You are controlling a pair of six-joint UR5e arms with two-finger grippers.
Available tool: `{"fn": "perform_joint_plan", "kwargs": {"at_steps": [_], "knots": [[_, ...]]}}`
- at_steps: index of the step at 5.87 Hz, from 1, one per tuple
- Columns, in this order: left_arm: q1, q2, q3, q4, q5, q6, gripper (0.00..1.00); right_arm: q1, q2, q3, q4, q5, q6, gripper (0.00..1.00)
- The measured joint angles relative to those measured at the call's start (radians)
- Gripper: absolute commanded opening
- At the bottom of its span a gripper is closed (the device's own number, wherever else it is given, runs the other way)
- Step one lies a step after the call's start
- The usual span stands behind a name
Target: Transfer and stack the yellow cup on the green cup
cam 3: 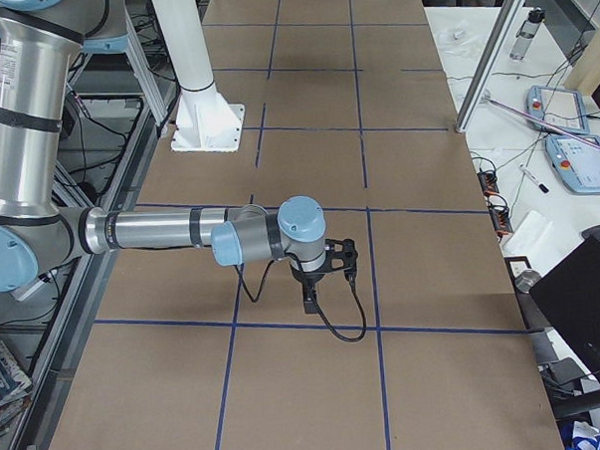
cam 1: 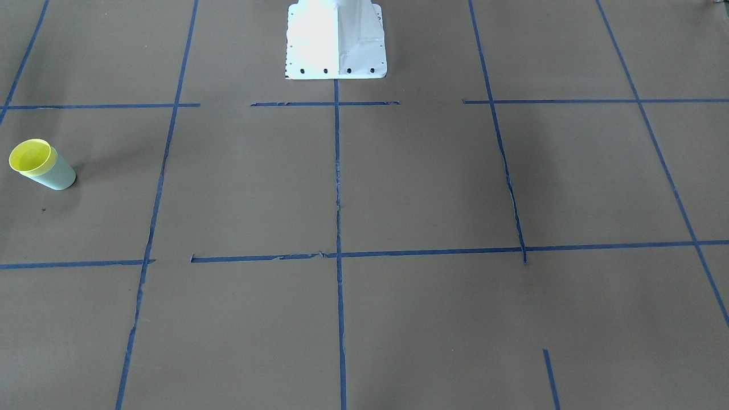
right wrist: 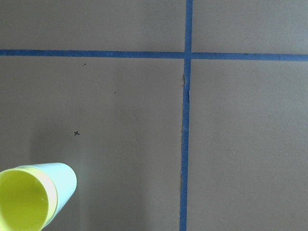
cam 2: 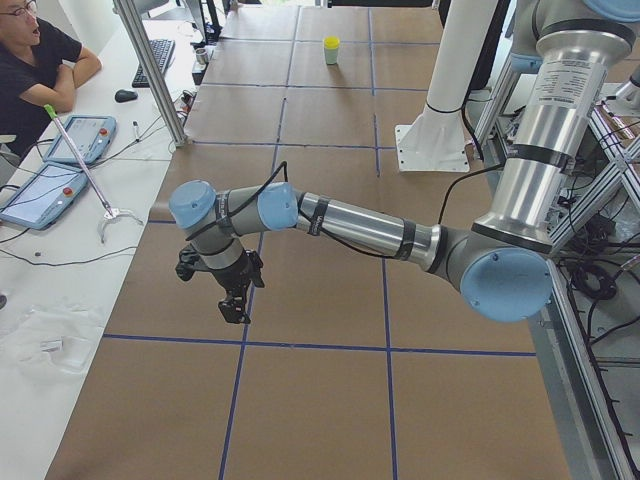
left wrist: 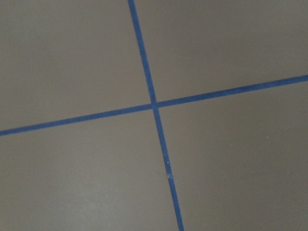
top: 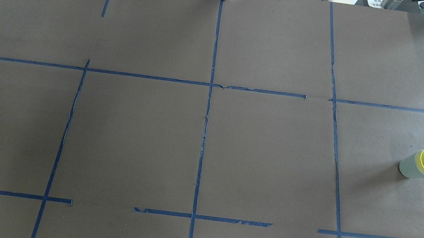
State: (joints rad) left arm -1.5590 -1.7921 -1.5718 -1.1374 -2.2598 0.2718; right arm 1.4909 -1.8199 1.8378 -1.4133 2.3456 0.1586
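Only side views show the left gripper and right gripper, both open.

A robotics lab. The counter is papered brown and gridded with blue tape; a white pedestal is bolted to it, well beyond the left tool. Jointed arms reach over it. Off the counter's edge beside that tool, a desk carries tablets, a keyboard and a mouse, with a person seated there. Aluminium posts stand along that edge.
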Motion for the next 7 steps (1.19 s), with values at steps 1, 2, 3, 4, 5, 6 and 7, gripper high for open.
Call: {"fn": "perform_joint_plan", "kwargs": {"at_steps": [1,2,3,4,5,6,7], "knots": [[-0.024,0.046,-0.001,-0.019,-0.064,0.003,1.0,0.0,-0.003,-0.007,0.0,0.0,0.0,1.0],[-0.032,0.118,-0.018,-0.068,-0.14,-0.005,1.0,0.001,-0.005,-0.011,0.0,0.001,-0.001,1.0],[-0.035,0.2,-0.071,-0.114,-0.179,-0.049,1.0,0.001,-0.009,-0.01,0.0,0.002,-0.002,1.0],[-0.034,0.278,-0.149,-0.132,-0.185,-0.11,1.0,0.001,-0.019,-0.009,0.001,0.002,-0.004,1.0],[-0.031,0.322,-0.201,-0.136,-0.153,-0.135,1.0,0.0,-0.031,-0.01,0.001,0.001,-0.024,1.0],[-0.027,0.334,-0.22,-0.137,-0.102,-0.144,1.0,-0.001,-0.04,-0.015,0.0,-0.003,-0.053,1.0],[-0.024,0.336,-0.224,-0.137,-0.071,-0.15,1.0,-0.002,-0.046,-0.015,0.0,-0.007,-0.064,1.0]]}}
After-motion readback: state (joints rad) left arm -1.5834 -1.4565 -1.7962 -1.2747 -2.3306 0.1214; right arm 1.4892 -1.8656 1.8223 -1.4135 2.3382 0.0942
